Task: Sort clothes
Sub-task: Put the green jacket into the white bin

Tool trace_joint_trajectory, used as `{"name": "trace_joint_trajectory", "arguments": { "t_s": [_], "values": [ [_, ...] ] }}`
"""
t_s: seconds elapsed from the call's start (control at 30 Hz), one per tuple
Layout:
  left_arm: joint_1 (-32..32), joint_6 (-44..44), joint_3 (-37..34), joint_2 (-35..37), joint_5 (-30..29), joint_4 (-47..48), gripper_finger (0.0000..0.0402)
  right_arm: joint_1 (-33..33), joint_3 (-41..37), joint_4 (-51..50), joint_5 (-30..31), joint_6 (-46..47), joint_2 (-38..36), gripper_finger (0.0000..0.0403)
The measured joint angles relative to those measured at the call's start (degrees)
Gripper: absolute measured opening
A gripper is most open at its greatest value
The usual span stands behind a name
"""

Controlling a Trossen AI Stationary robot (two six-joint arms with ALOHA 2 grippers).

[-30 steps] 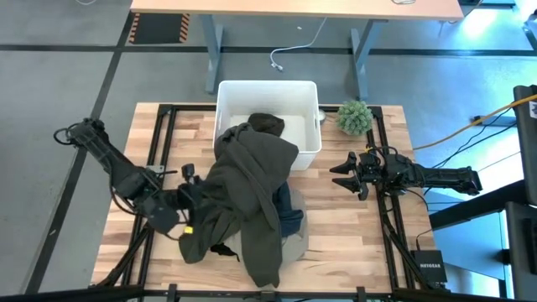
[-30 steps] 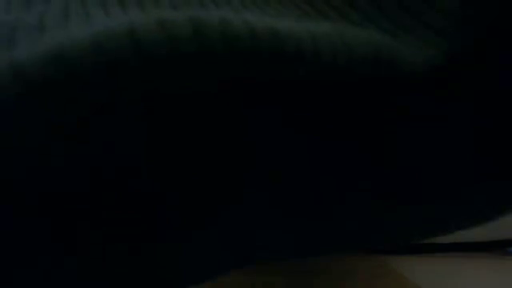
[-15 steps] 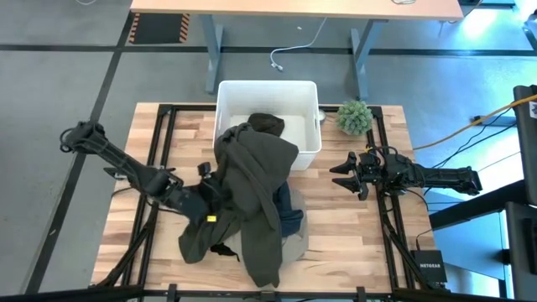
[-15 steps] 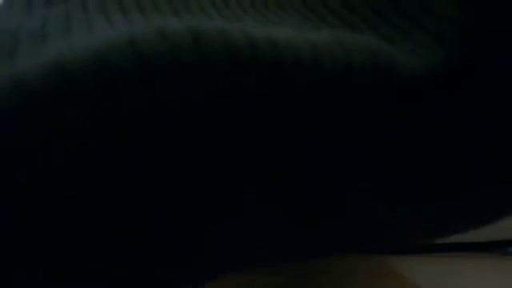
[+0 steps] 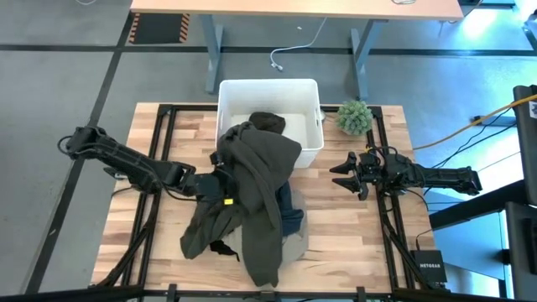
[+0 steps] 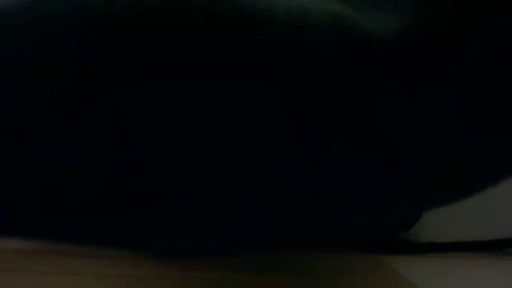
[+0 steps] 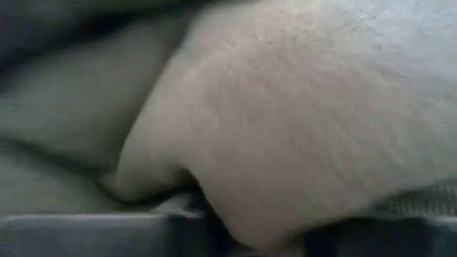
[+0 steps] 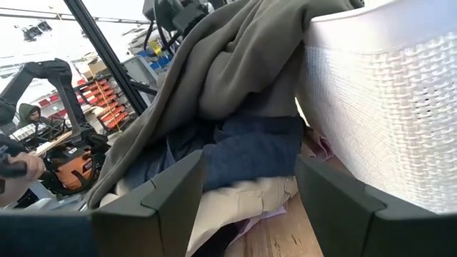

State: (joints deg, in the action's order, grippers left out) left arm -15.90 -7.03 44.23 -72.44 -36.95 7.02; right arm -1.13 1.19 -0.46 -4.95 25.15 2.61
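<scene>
Left gripper buried in the left flank of the clothes pile, right arm waiting.

High view: we see the left gripper (image 5: 220, 182) at center-left, pushed into the olive garment (image 5: 256, 180), whose long axis runs from the white bin (image 5: 309, 109) at upper center down to lower center; the garment lies right of the jaws, draped over the bin's front rim. We cannot tell how far those jaws stand apart. The right gripper (image 5: 340, 172), center-right, is spread and empty, farther from the pile. A dark blue piece (image 5: 289, 214) and a beige piece (image 5: 294, 245) peek out beneath. Low view: dark cloth fills nearly everything. Left wrist view: pale folded fabric pressed close. Right wrist view: we see 2 splayed fingers (image 8: 161, 196), olive fabric (image 8: 235, 57) over blue (image 8: 246, 153) and beige (image 8: 239, 200).
</scene>
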Motion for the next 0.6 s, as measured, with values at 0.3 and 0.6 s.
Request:
{"name": "trace_joint_trajectory", "arguments": {
  "t_s": [0.3,0.6],
  "values": [
    [0.7,0.0,0.0,-4.1,3.8,-1.4,0.0019,0.0,0.0,0.0,0.0,0.0,0.0,0.0237],
    [-0.3,10.6,0.6,-0.3,8.4,-17.6,0.0012,0.0,0.0,0.0,0.0,0.0,0.0,0.0237]
  ]
}}
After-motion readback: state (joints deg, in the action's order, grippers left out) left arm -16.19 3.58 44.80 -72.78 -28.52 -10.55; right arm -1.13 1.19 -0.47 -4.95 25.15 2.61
